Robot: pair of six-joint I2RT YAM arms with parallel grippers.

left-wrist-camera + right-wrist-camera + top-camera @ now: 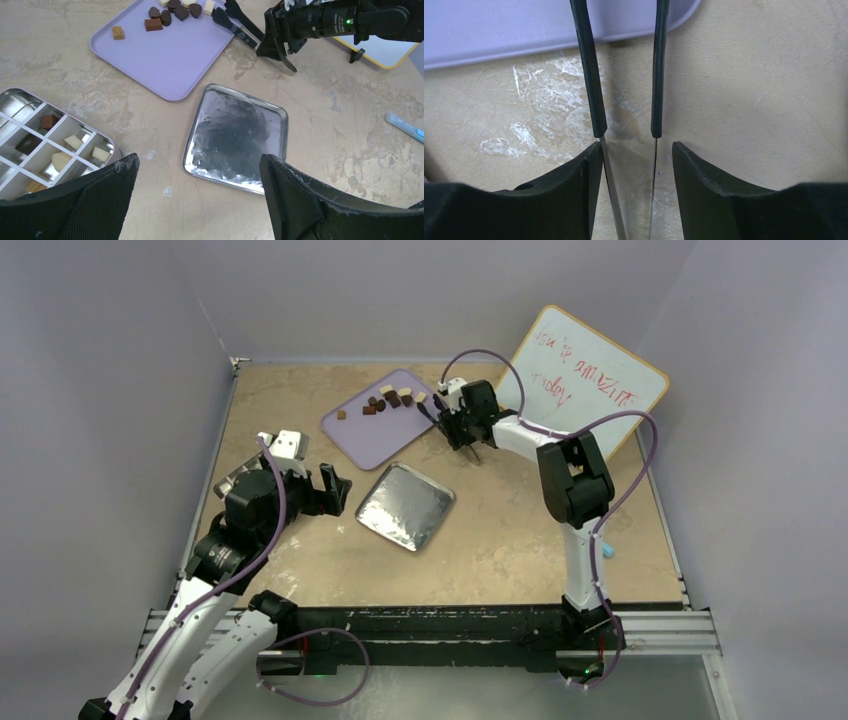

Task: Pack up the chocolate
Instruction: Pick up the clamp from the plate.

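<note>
The packing looks partly done. Half a dozen or so pieces of chocolate (74, 141), brown and cream, sit in separate cells of the divided tin (15, 97) near the left edge of the worktop (350, 165). Most cells that show hold a piece, and part of the tin is hidden.

Around ten pieces lie on the lilac tray (165, 60) toward the far edge. They are bunched at its far end, with one caramel lump apart from the rest.

The right gripper (635, 147) has its jaws clasped on a pair of tongs (235, 22), whose tips reach the tray's rim beside the cluster and carry nothing.

The left gripper (198, 160) hangs released and empty to the left of the shiny silver square (235, 130) in the middle of the worktop. That square is probably the lid, so fitting it would come last.
</note>
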